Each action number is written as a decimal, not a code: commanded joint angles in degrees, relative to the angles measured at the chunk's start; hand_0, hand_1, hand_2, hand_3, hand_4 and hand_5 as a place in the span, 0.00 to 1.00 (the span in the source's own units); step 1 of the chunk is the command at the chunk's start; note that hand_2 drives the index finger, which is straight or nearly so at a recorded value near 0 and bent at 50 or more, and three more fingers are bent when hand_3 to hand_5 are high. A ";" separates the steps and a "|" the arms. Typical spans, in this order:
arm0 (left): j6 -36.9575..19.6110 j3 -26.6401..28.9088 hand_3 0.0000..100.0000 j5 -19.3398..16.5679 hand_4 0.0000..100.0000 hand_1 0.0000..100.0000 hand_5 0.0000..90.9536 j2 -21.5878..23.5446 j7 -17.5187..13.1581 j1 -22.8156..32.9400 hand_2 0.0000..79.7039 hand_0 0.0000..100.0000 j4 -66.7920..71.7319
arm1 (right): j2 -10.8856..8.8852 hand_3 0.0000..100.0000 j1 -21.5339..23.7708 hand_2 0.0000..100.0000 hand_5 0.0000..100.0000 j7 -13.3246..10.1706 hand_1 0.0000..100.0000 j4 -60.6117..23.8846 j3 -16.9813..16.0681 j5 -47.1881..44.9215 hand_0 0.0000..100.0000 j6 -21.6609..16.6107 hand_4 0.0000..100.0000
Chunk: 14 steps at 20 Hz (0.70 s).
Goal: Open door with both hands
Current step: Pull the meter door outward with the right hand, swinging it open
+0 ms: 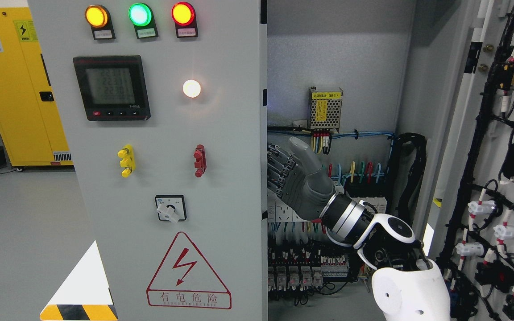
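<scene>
The grey left cabinet door (221, 187) is closed and fills the left half of the head view. It carries three lamps, a meter and a rotary switch. The right door (484, 147) is swung wide open at the right, showing its wired inner face. My right hand (290, 176) reaches from the lower right into the open cabinet. Its fingers (278, 166) are stretched out against the left door's free edge, with the thumb raised. The fingertips are hidden at that edge, and I cannot tell if they hook around it. My left arm is out of view.
Inside the cabinet, a power supply (325, 108), coloured wires and rows of relays (304, 272) lie behind my hand. A black cable chain (411, 178) hangs by the right door's hinge. A yellow cabinet (25, 89) stands on the grey floor at the far left.
</scene>
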 commanded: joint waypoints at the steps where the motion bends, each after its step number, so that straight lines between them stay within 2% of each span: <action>1: -0.03 -0.01 0.00 0.00 0.00 0.00 0.00 0.53 0.01 0.00 0.00 0.00 1.58 | -0.11 0.00 -0.03 0.00 0.00 -0.70 0.12 -0.10 -0.18 -0.07 0.20 -0.13 0.00; 5: -0.03 0.08 0.00 0.00 0.00 0.00 0.00 0.61 0.01 0.00 0.00 0.00 1.58 | -0.12 0.00 0.58 0.00 0.00 -0.61 0.12 -1.33 0.17 -0.77 0.20 -0.21 0.00; 7: -0.03 0.08 0.00 0.00 0.00 0.00 0.00 0.61 0.01 0.00 0.00 0.00 1.58 | -0.38 0.00 1.81 0.00 0.00 1.23 0.12 -3.17 0.62 -1.74 0.20 -0.21 0.00; 10: -0.03 0.08 0.00 0.00 0.00 0.00 0.00 0.53 0.01 0.00 0.00 0.00 1.58 | -2.83 0.00 4.18 0.00 0.00 1.68 0.12 -6.25 0.88 -2.10 0.20 -0.21 0.00; 11: -0.03 0.08 0.00 0.00 0.00 0.00 0.00 0.53 0.01 0.00 0.00 0.00 1.58 | -2.93 0.00 4.71 0.00 0.00 1.76 0.12 -7.22 1.49 -2.97 0.20 -0.21 0.00; 14: -0.03 0.08 0.00 0.00 0.00 0.00 0.00 0.53 0.01 0.00 0.00 0.00 1.58 | -4.15 0.00 6.29 0.00 0.00 1.68 0.12 -10.12 4.91 -7.19 0.20 -0.21 0.00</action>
